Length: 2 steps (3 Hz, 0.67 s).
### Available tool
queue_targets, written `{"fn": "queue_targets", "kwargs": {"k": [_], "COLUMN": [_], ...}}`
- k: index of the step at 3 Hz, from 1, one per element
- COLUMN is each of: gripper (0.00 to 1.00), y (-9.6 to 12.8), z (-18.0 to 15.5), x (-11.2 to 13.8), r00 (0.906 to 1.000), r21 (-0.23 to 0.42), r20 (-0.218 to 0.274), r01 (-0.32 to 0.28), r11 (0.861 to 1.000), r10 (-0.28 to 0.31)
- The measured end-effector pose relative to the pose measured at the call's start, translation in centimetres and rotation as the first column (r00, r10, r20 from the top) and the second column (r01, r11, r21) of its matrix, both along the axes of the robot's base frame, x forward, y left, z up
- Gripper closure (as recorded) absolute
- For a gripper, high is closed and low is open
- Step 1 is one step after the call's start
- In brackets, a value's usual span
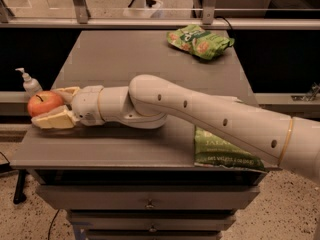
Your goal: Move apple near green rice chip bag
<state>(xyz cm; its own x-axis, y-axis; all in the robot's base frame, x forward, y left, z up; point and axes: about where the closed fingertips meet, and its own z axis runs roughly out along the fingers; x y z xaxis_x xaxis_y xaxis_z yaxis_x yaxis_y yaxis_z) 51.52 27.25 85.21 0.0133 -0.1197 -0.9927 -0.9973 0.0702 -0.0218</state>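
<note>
The red-orange apple (42, 103) sits at the table's left edge, near the front. My gripper (47, 107) has reached it from the right. Its two tan fingers are spread, one behind the apple (66, 90) and one in front of it (54, 120), so the apple lies between them, still resting on the table. The green rice chip bag (200, 41) lies at the far right of the table, well away from the apple.
A second green chip bag (225, 151) lies at the front right, partly under my arm (200, 114). A white pump bottle (30, 83) stands just past the left edge of the grey table (125, 54). Drawers are below the front edge.
</note>
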Motion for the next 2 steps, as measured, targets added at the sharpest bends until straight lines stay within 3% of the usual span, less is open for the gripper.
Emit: {"fn": "queue_targets", "kwargs": {"k": [1, 2], "gripper": [0.64, 0.88], "y": [0.5, -1.4], "z": [0.0, 0.4], "x": [0.0, 0.8], "r00": [0.9999, 0.9986], "r21": [0.015, 0.007], "r20": [-0.008, 0.005], "r01": [0.009, 0.052], "r11": [1.000, 0.999], "r10": [-0.009, -0.052]}}
